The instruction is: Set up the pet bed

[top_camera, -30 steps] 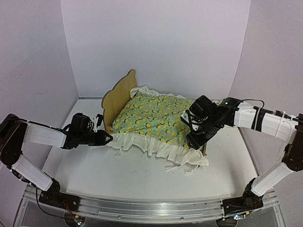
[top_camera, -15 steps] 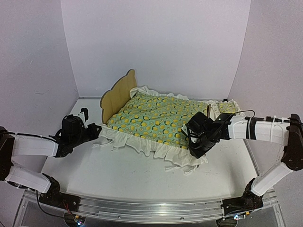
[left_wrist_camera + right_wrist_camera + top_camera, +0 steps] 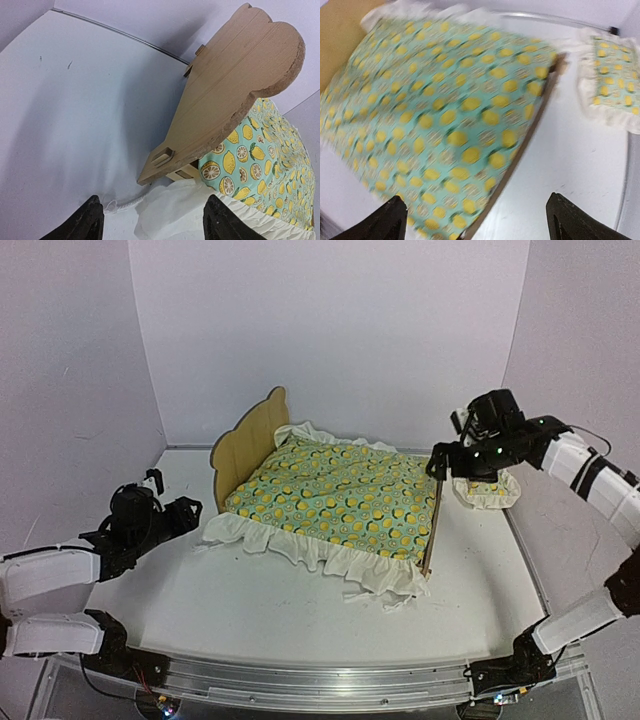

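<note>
The pet bed (image 3: 245,448) stood near the middle of the white table (image 3: 250,610), set at a slant, with its tall curved headboard (image 3: 235,85) toward the left rear and its foot toward the right. A lemon-print blanket (image 3: 335,495) lay over the whole sleeping surface. Its white ruffle spilled over the near side onto the table, so nothing under the cloth could be made out. At the foot, a thin wooden rail (image 3: 432,530) showed along the blanket's edge. A small matching pillow (image 3: 485,490) lay flat on the table just beyond the foot of the bed, toward the right wall and apart from the frame. The left gripper (image 3: 172,495) hung low over the table to the left of the headboard, clear of the bed, with its jaws spread and nothing between them. In its own wrist view the two dark fingertips (image 3: 82,220) framed bare tabletop and a fold of white ruffle below the headboard's corner. The right gripper (image 3: 450,445) was held up near the far foot corner, between the bed and the pillow as seen from above. Its jaws were spread wide and empty. The right wrist view was blurred, but it looked down on the blanket, the foot rail and the pillow, with both fingertips (image 3: 390,220) well apart at the bottom edge.
</note>
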Motion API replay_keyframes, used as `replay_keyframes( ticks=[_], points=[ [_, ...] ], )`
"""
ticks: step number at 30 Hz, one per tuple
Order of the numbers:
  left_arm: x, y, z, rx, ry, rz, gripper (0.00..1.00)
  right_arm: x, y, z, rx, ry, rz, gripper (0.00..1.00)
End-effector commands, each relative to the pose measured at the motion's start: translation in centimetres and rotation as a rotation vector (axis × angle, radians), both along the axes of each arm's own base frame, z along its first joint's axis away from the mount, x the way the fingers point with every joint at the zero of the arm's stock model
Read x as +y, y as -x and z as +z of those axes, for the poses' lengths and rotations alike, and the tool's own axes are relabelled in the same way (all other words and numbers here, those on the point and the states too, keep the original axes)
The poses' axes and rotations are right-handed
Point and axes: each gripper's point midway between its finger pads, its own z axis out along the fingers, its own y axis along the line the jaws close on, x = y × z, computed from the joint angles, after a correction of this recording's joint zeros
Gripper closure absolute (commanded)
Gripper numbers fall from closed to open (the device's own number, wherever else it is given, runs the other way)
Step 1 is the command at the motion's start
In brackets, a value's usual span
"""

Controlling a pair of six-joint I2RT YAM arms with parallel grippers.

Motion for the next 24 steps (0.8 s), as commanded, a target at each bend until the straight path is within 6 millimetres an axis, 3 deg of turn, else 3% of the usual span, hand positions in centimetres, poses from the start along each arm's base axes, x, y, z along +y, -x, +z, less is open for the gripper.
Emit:
replay_keyframes(
  ticks=[1,4,6,10,13,16,19,21,24],
  points=[
    [1.1,1.0,2.5,0.033,-0.022,0.026,0.3,-6.9,-7.2,-1.6,0.019,0.074,-0.258,0.02],
    [-0.2,1.2,4.8,0.024,0.027,-0.034,0.3,-8.8,-11.8,-2.0,0.002,0.059,-0.329,0.03],
    [-1.2,1.1,5.8,0.026,0.081,-0.069,0.3,-8.6,-14.4,-2.7,0.008,0.027,-0.322,0.11],
    [-3.4,0.5,6.7,0.042,0.145,-0.148,0.31,-8.6,-17.3,-6.0,0.033,0.062,-0.329,0.25],
    [-4.0,-0.1,7.3,0.031,0.139,-0.172,0.32,-8.3,-18.0,-8.9,0.07,0.069,-0.313,0.36],
    [-4.3,-0.7,8.1,0.017,0.127,-0.181,0.32,-7.5,-16.8,-10.7,0.108,0.057,-0.297,0.52],
    [-4.6,-1.3,8.4,0.015,0.117,-0.184,0.34,-6.9,-14.5,-11.9,0.135,0.033,-0.288,0.79],
    [-4.5,-1.7,8.3,0.021,0.113,-0.172,0.34,-5.8,-12.2,-12.1,0.163,-0.009,-0.266,0.85],
    [-4.4,-2.4,8.2,0.02,0.092,-0.153,0.33,-3.7,-7.9,-11.3,0.168,-0.019,-0.251,0.86]
  ],
)
